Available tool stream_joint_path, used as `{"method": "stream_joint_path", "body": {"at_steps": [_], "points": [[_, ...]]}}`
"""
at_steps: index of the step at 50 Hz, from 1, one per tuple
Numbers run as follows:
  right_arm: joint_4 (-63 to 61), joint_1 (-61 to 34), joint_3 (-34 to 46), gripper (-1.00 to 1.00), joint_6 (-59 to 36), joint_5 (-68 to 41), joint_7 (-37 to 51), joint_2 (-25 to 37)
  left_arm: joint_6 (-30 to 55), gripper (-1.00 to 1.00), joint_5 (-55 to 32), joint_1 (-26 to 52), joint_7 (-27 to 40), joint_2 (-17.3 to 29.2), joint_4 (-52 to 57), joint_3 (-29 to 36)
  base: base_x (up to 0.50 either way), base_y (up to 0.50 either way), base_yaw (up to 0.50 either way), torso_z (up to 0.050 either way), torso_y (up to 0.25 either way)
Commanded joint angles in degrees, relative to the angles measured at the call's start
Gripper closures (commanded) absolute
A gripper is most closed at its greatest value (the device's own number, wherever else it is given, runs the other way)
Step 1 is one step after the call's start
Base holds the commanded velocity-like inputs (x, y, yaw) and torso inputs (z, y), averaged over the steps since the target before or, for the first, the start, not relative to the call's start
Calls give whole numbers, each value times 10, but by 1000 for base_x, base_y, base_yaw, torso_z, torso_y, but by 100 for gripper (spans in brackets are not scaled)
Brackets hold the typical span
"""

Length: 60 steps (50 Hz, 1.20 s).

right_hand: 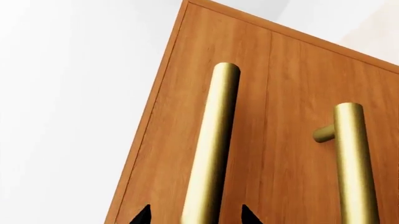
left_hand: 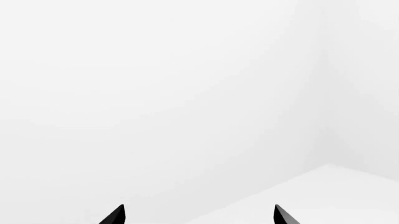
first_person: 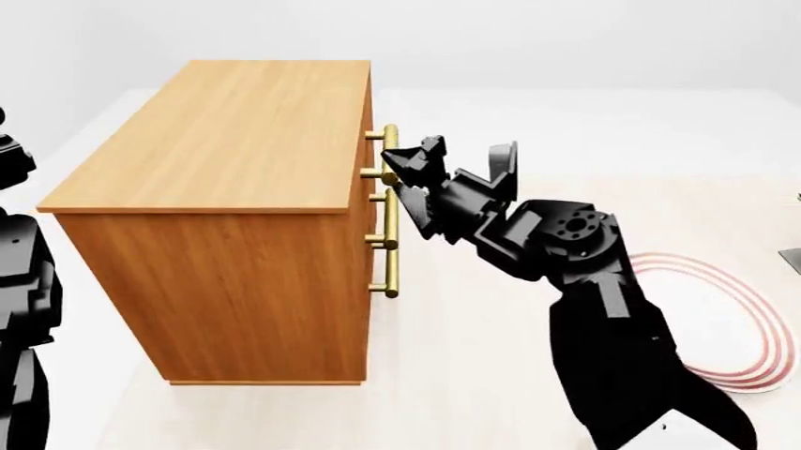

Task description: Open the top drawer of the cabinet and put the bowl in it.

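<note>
The orange-brown cabinet [first_person: 225, 150] stands at the left of the head view, its front facing right. The top drawer [right_hand: 181, 140] sits flush with the cabinet front. Its brass bar handle [right_hand: 215, 140] runs between the two black fingertips of my right gripper [right_hand: 194, 215], with a gap on each side. In the head view my right gripper [first_person: 407, 164] reaches the uppermost handle [first_person: 389, 141]. My left gripper [left_hand: 199, 214] is open, facing only white wall and floor. The bowl is partly in view at the bottom edge of the head view.
A second brass handle [right_hand: 352, 158] runs beside the straddled one on the drawer below. A flat white plate with red rings [first_person: 738, 319] lies on the floor to the right, partly hidden behind my right arm. My left arm [first_person: 25, 281] hangs at the left edge.
</note>
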<state>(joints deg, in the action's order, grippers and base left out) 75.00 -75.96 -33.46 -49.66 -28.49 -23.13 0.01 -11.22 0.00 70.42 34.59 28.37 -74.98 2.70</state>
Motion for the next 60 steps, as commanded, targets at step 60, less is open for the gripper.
{"method": "stream_joint_path", "body": {"at_steps": [60], "points": [[0, -39, -256, 100, -8, 280, -58, 44, -2, -100, 0, 0, 0, 0, 0, -2, 3, 0, 0, 0, 0]]}}
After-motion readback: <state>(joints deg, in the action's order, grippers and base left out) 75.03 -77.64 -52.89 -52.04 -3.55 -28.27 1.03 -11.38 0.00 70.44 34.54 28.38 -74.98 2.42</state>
